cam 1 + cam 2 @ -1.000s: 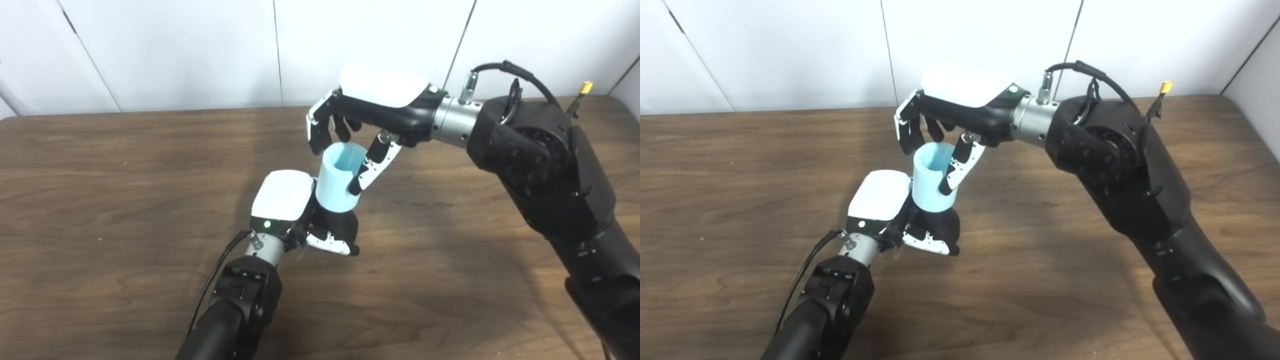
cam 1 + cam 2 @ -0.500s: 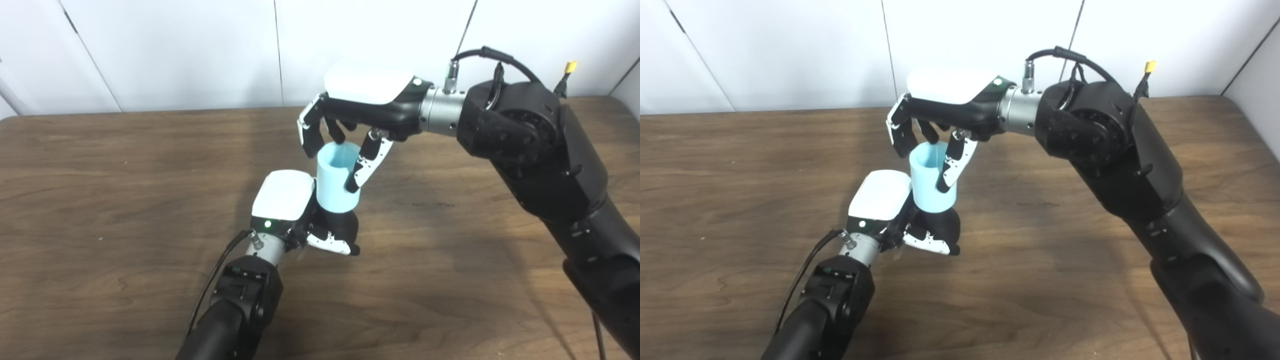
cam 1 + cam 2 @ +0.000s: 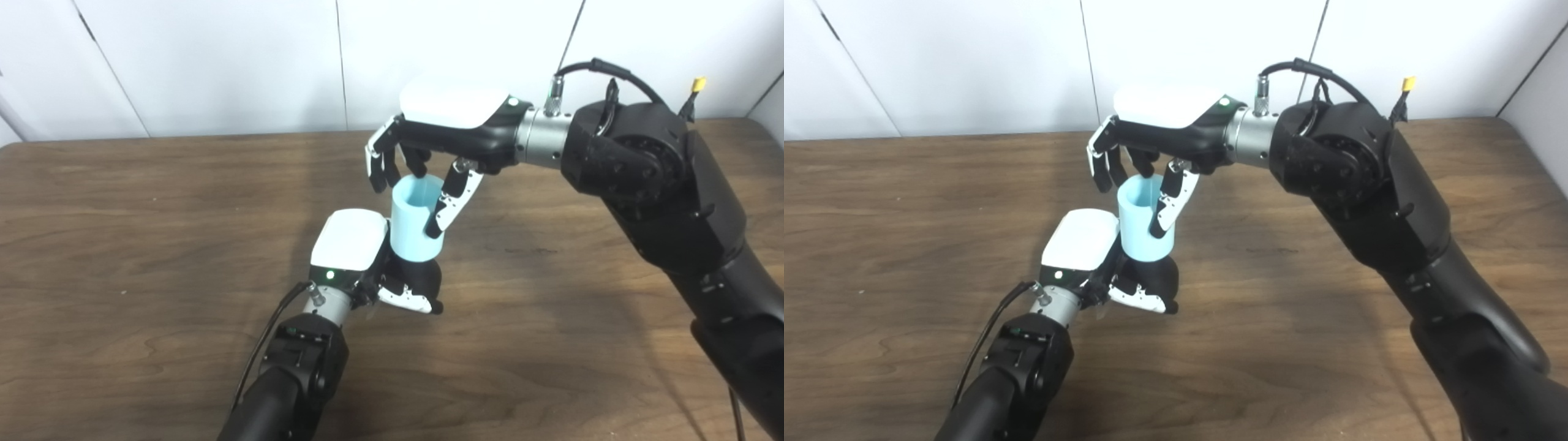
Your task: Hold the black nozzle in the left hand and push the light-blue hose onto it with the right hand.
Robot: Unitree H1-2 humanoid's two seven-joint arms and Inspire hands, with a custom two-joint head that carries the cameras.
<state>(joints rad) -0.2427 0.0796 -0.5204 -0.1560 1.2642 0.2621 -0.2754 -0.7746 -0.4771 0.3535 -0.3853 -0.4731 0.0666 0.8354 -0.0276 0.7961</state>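
The light-blue hose point(image 3: 414, 222), a short open-topped tube, stands almost upright on the black nozzle point(image 3: 421, 277). My left hand point(image 3: 358, 251) is shut around the nozzle low over the table, and its fingers hide most of the nozzle. From above, my right hand point(image 3: 442, 131) holds the hose near its top. Its thumb point(image 3: 446, 205) lies on the hose's right side, and its other fingers point(image 3: 383, 171) curl down at the far left rim. The same stack appears in the right eye view, hose point(image 3: 1144, 220) over nozzle point(image 3: 1155, 277).
The wooden table point(image 3: 122, 214) spreads under both hands, with its back edge against a white panelled wall point(image 3: 214, 61). My bulky right forearm point(image 3: 661, 184) reaches in over the table's right half. A cable loops above the right wrist point(image 3: 603, 67).
My right hand shifted left over the hose, then settled slightly right and down. The hose rocked a little with it on the nozzle. The left hand stayed nearly still.
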